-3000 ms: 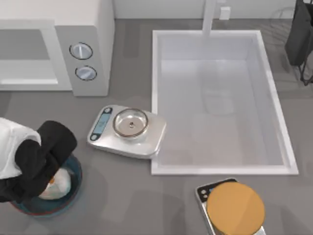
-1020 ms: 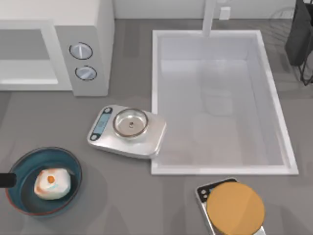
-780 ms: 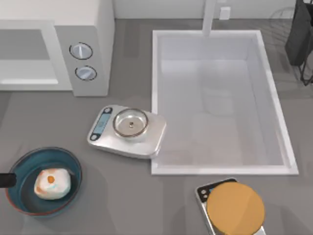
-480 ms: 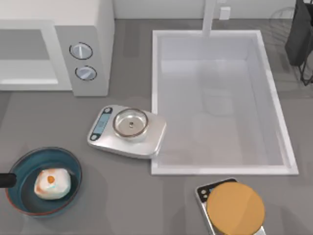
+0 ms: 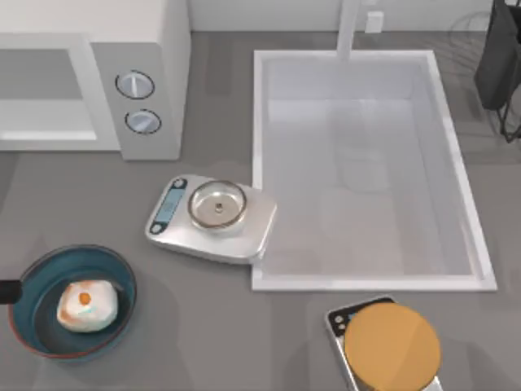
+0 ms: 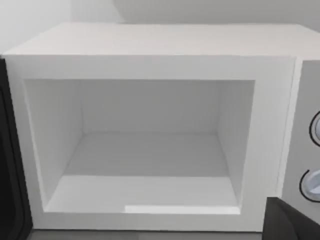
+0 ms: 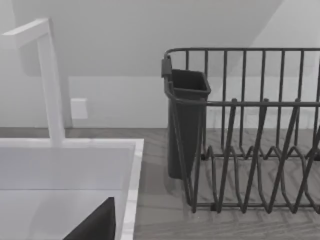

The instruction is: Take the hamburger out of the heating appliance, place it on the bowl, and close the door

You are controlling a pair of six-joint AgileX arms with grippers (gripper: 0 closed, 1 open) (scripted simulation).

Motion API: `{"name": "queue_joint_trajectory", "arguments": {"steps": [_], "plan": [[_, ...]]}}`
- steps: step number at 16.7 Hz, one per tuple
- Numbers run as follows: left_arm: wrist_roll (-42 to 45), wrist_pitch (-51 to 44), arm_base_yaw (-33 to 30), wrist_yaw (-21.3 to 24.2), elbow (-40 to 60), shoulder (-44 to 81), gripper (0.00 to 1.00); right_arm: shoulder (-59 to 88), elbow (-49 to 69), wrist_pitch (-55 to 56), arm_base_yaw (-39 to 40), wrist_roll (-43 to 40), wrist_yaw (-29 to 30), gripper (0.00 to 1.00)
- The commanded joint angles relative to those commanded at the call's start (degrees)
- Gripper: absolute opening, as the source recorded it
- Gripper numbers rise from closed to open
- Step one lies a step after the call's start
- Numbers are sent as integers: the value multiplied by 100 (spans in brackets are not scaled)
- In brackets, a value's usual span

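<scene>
Nearest us, the hamburger (image 5: 86, 305) sits in the bowl (image 5: 122, 274), so closing the door (image 6: 9, 200) is the step left. Our left gripper (image 5: 6, 291) shows at the table's left edge; we cannot tell its opening or load. Beyond, the heating appliance (image 6: 150, 60) gapes empty; the dark strip beside its cavity is probably the door, to be swung shut next.

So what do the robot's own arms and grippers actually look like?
Only small parts can be seen. The left arm is a plain matte black stub at the top view's left edge. The left gripper is a dark charcoal, angular wedge with a smooth surface. The right gripper is a black slanted wedge. These parts carry no visible cables, stripes or markings.
</scene>
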Motion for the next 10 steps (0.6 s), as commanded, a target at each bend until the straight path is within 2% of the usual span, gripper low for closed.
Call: {"name": "queue_joint_trajectory", "arguments": {"steps": [5,10], "plan": [[11,452,304,305,223,706,0,0,0,0,0,0,0,100],[11,365,186,197,229,640,0,0,0,0,0,0,0,100]]}}
